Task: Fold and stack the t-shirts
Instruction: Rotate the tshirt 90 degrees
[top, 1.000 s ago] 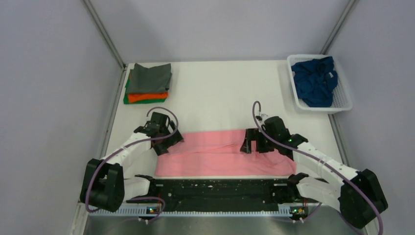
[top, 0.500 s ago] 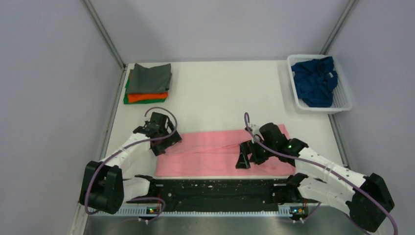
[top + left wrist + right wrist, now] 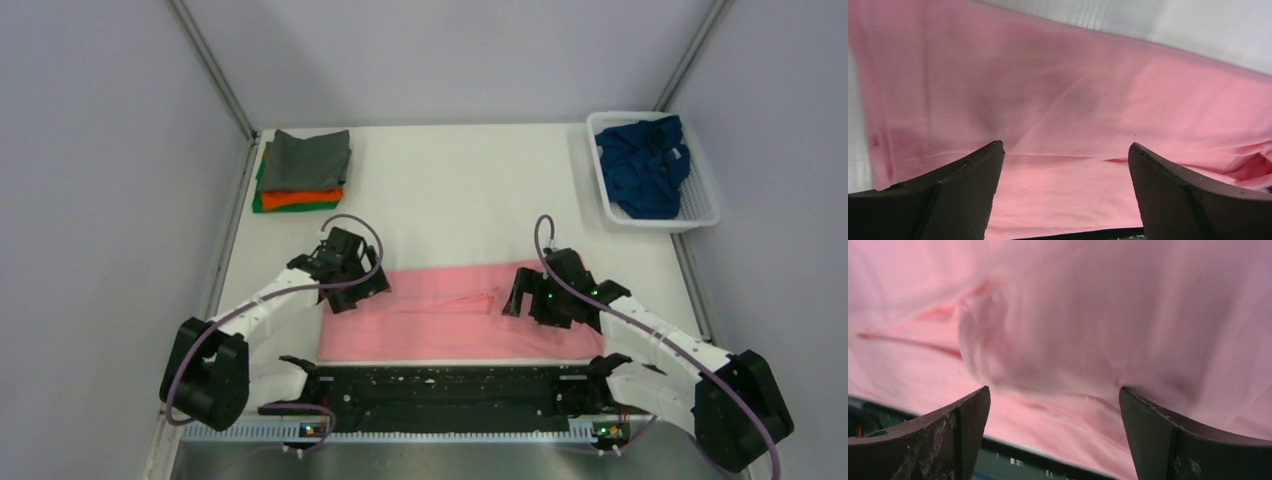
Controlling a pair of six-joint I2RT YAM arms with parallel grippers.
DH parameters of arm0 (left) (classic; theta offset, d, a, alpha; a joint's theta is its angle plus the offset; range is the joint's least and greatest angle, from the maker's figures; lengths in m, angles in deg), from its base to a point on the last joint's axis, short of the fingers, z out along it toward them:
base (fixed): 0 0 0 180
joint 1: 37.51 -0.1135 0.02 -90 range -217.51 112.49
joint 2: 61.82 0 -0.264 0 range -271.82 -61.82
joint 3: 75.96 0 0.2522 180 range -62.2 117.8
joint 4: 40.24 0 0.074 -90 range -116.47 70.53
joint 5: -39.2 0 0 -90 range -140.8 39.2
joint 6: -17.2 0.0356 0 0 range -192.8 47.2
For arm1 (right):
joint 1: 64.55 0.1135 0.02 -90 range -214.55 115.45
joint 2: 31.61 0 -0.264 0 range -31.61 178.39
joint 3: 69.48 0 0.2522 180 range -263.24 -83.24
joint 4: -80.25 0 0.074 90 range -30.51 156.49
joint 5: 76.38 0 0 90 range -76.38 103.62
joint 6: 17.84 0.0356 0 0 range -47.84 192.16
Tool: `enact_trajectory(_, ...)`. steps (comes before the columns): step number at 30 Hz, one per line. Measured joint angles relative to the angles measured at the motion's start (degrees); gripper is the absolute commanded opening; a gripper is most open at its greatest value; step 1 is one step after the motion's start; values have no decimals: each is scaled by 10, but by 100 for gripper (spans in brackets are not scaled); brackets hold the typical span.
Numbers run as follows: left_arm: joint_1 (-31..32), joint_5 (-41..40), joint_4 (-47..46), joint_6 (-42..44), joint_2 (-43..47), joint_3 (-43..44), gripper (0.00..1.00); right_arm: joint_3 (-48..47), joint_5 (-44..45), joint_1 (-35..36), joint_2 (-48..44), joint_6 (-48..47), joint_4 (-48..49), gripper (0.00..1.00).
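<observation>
At the far left corner of the white worktop (image 3: pixel 450 190) sits a folded stack: the dark grey t-shirt (image 3: pixel 308 158) on top, the orange t-shirt (image 3: pixel 300 198) under it, and the green t-shirt (image 3: pixel 258 205) showing only as a thin edge at the bottom. Nearer the arms, the left tool (image 3: pixel 362 290) hangs over the left end of the pink t-shirt (image 3: pixel 450 320). Its wrist view shows the left tool (image 3: pixel 1065 147) spread wide with only pink cloth (image 3: pixel 1058 100) beneath it and nothing pinched between the fingers; whether the tips touch the fabric cannot be told. The pink t-shirt lies as a long folded band across the near part of the worktop, just beyond the black rail (image 3: pixel 450 385) that carries the arm bases, with a crease and a small pucker near its middle. Over its right part the right tool (image 3: pixel 528 303) is also spread wide, and in its own camera the right tool (image 3: pixel 1054 390) frames a rumpled fold of the cloth (image 3: pixel 1073 315) without gripping it. At the far right corner the white lattice basket (image 3: pixel 700 215) holds the navy blue t-shirt (image 3: pixel 645 165), crumpled and unfolded.
</observation>
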Motion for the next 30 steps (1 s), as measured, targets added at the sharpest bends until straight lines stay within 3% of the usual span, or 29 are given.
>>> enact_trajectory(7,37,14,-25,-10,-68,10,98,-50,12,-59,129,-2,94,99)
enact_trajectory(17,168,1,-46,-111,-83,23,98,-329,75,-109,445,-110,186,99)
enact_trajectory(21,227,-2,-74,-154,-112,38,98,-480,33,-111,570,-179,205,99)
enact_trajectory(30,294,21,-90,-162,-294,217,97,-830,-139,-107,818,-257,205,99)
